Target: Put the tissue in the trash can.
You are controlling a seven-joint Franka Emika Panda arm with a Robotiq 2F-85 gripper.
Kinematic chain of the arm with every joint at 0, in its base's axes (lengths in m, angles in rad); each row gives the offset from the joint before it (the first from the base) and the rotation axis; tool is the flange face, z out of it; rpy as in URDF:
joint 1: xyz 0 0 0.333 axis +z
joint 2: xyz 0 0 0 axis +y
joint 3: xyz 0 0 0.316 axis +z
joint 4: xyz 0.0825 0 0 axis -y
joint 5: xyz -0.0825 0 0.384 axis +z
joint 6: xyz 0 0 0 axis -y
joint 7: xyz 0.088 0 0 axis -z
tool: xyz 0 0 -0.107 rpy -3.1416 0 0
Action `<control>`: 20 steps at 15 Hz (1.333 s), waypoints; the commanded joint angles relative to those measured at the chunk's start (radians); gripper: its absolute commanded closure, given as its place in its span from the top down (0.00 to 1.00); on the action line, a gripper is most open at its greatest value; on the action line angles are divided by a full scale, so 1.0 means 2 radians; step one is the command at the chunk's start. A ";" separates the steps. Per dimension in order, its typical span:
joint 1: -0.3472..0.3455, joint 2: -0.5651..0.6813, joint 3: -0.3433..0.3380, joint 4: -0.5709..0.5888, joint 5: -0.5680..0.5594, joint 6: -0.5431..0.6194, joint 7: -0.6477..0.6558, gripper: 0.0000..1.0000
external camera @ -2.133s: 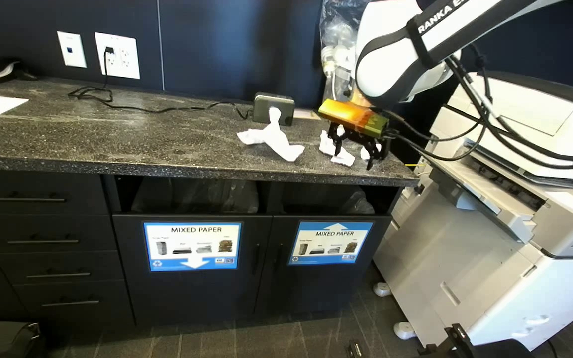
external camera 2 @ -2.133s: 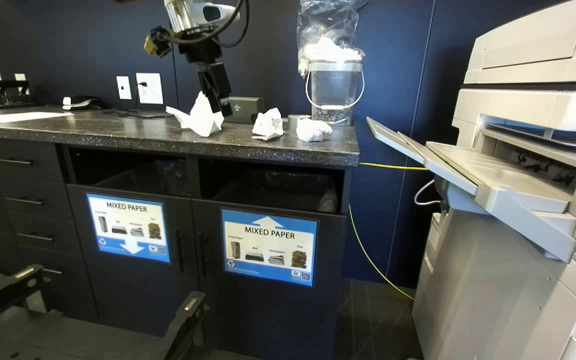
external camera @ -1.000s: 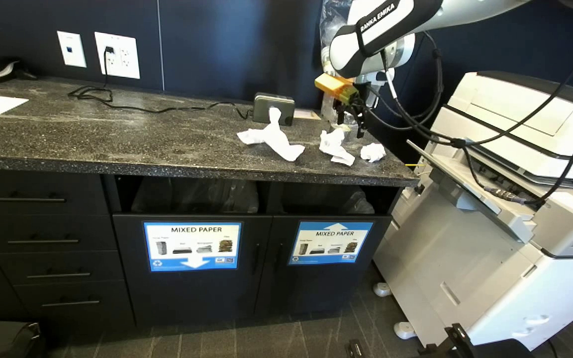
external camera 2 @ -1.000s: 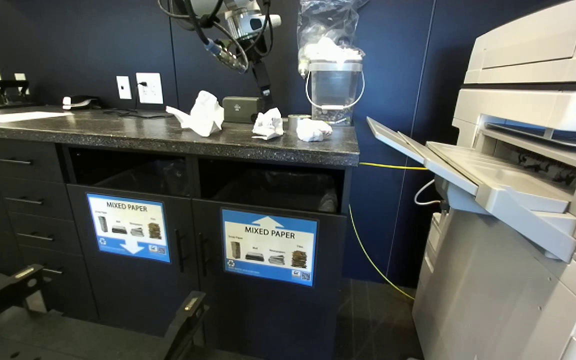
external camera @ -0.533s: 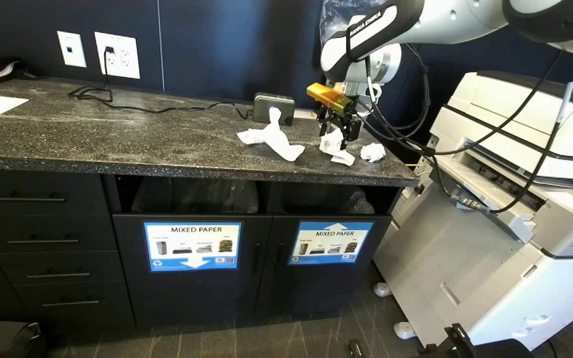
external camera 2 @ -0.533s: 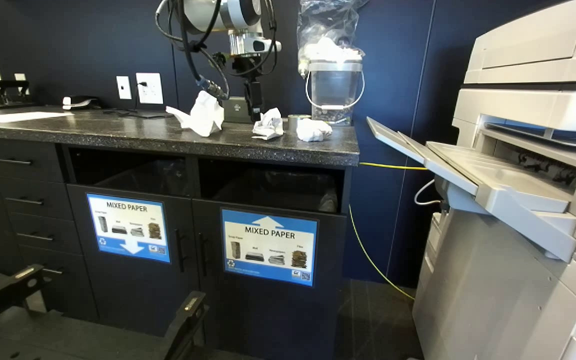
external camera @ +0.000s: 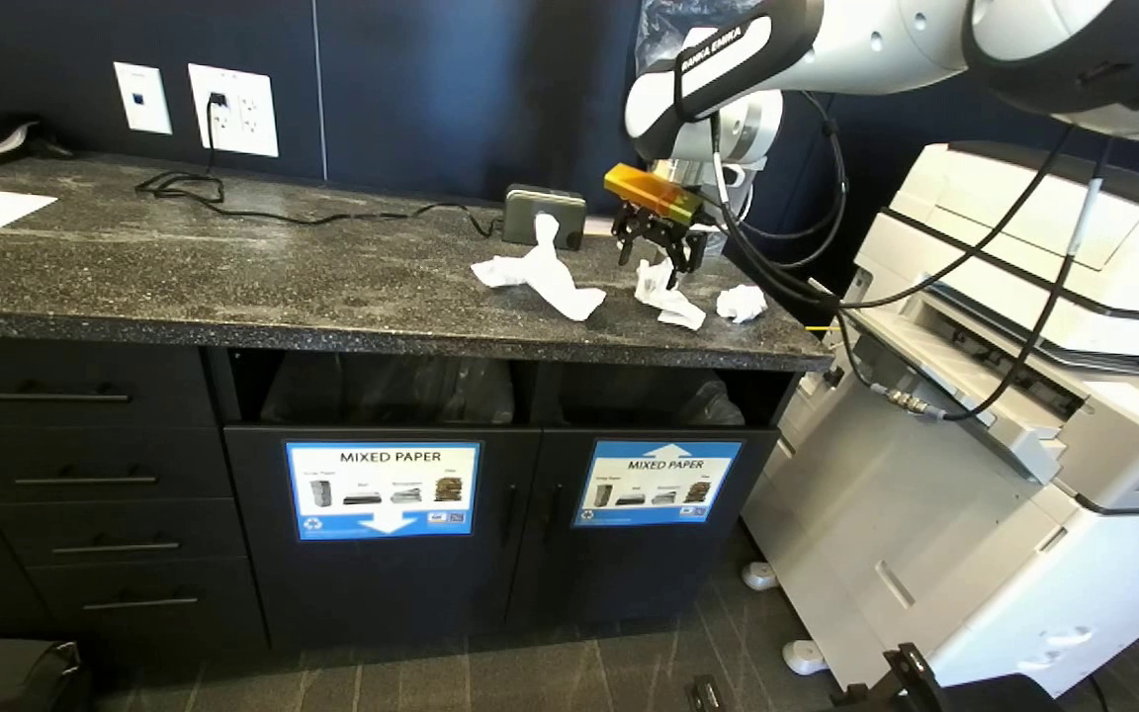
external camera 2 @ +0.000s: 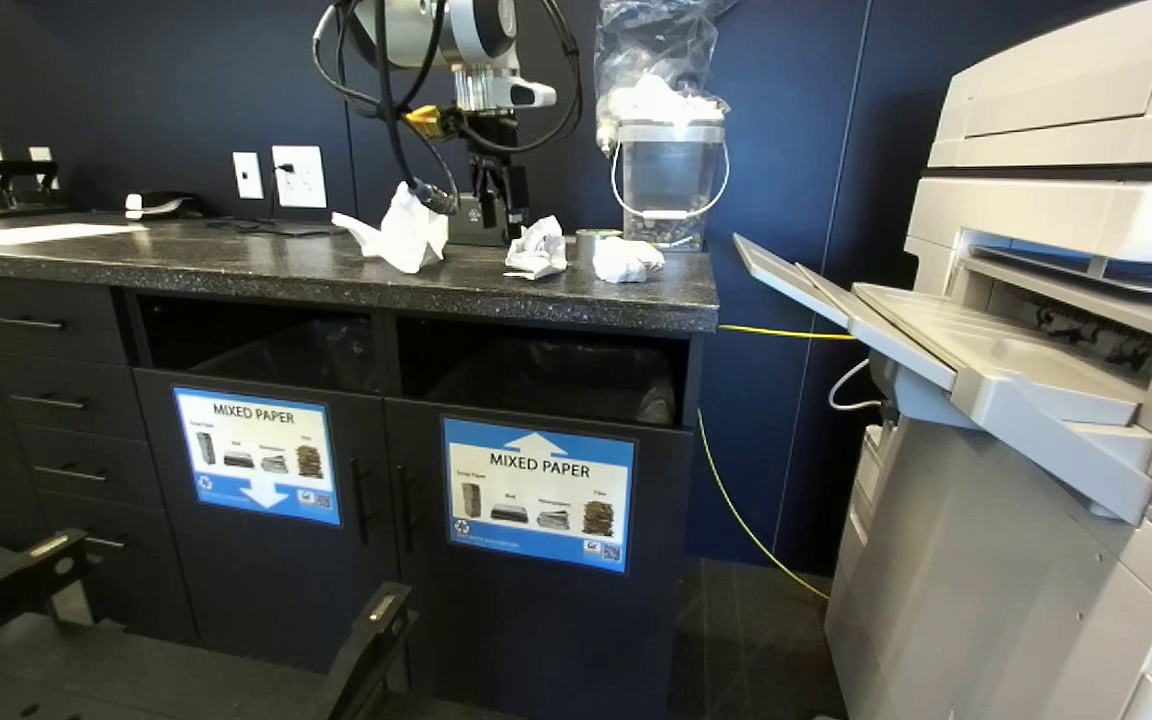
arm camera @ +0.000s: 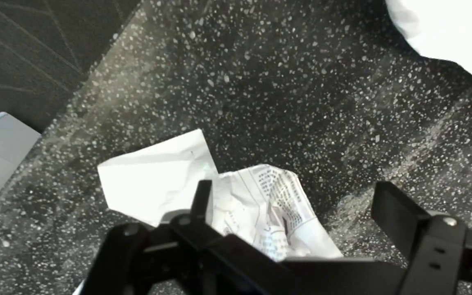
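A crumpled white tissue with print (external camera: 678, 311) lies in the middle of three on the counter; it also shows in the wrist view (arm camera: 256, 196). My gripper (external camera: 649, 269) is open and points down just above and behind it. In the wrist view one finger (arm camera: 202, 200) overlaps the tissue and the other finger (arm camera: 395, 217) is over bare counter; contact cannot be told. A larger tissue (external camera 2: 406, 235) and a small balled one (external camera 2: 626, 260) lie either side. Two dark slotted cabinet bins (external camera: 392, 583) (external camera: 619, 574) both read MIXED PAPER; I cannot tell which is the trash can.
The counter's front edge (external camera: 382, 333) overhangs the bin slots. A small dark box (external camera 2: 476, 215) and a clear bucket (external camera 2: 671, 170) stand behind the tissues. A large printer (external camera: 1005, 514) with an output tray stands beside the counter end. Cables hang from the arm.
My gripper swung back and up from the tissues, turned, then came down and shifted left in an exterior view to the middle tissue. The tissues have not moved.
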 commanded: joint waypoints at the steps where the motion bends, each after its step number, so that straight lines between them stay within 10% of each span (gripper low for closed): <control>1: 0.012 0.026 -0.014 0.040 -0.007 0.006 -0.049 1.00; 20: 0.030 0.073 -0.064 0.075 -0.059 0.055 -0.137 1.00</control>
